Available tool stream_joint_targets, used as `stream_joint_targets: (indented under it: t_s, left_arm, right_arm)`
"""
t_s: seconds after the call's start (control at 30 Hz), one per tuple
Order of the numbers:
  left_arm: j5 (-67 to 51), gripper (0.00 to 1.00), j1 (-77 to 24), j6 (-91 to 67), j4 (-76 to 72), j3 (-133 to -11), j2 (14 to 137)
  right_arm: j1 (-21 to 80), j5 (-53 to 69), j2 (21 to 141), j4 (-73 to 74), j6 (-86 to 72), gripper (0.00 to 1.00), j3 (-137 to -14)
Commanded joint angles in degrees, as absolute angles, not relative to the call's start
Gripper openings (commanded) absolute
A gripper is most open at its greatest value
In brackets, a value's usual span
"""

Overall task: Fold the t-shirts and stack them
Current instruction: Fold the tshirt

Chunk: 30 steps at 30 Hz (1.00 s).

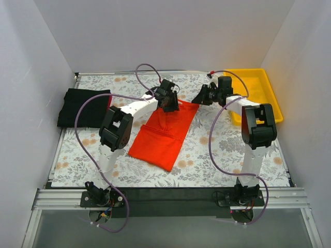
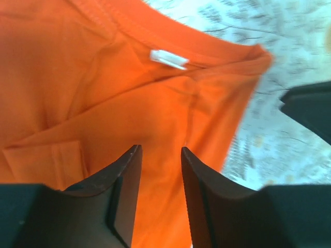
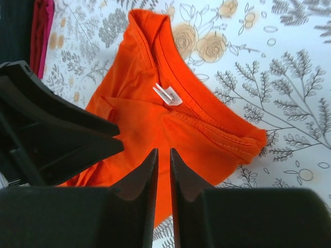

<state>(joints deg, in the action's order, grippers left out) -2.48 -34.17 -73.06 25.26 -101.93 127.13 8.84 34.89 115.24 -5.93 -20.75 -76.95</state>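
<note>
The orange-red t-shirt [image 1: 163, 133] lies folded into a long strip, diagonal across the middle of the table. Its collar end with the white neck label [image 2: 168, 58] points to the far side. My left gripper [image 1: 168, 99] hovers over that collar end, jaws open and empty, with cloth showing between them [image 2: 160, 150]. My right gripper [image 1: 203, 96] is just right of the collar corner; in the right wrist view [image 3: 163, 151] its jaws are closed to a thin slit with nothing between them. A folded black t-shirt [image 1: 83, 107] lies at the far left, a dark red one [image 1: 109, 101] peeking out at its right edge.
A yellow plastic tray [image 1: 258, 93] stands at the far right behind the right arm. White walls enclose the floral table cover [image 1: 217, 150] on three sides. The two grippers are close together over the shirt's far end.
</note>
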Motion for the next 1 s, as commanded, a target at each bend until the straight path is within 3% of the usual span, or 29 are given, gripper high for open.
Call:
stream_joint_targets:
  t_s: [0.0,0.17,0.5,0.73,0.97]
  left_arm:
    - [2.63,0.34,-34.01,-70.67,27.42,-103.62,129.99]
    - [6.06,0.27,-32.96,-70.75,28.04,-103.8,132.01]
    - [1.59,0.27,-31.82,-78.13,29.71,-100.55,131.75]
    - [0.95,0.48,-31.55,-80.16,29.0,-104.76,126.92]
    - [7.55,0.6,-30.94,-78.4,30.41,-101.44,113.31]
  right_arm:
    - [8.96,34.72,118.03,-6.94,-20.92,0.18,-78.13]
    - [8.44,33.4,122.34,-6.68,-20.39,0.18,-80.24]
    - [7.03,29.89,133.85,-0.09,-16.79,0.19,-93.85]
    - [7.03,29.44,133.97,7.29,-13.89,0.2,-105.65]
    - [8.08,27.42,115.25,7.29,-13.36,0.33,-90.38]
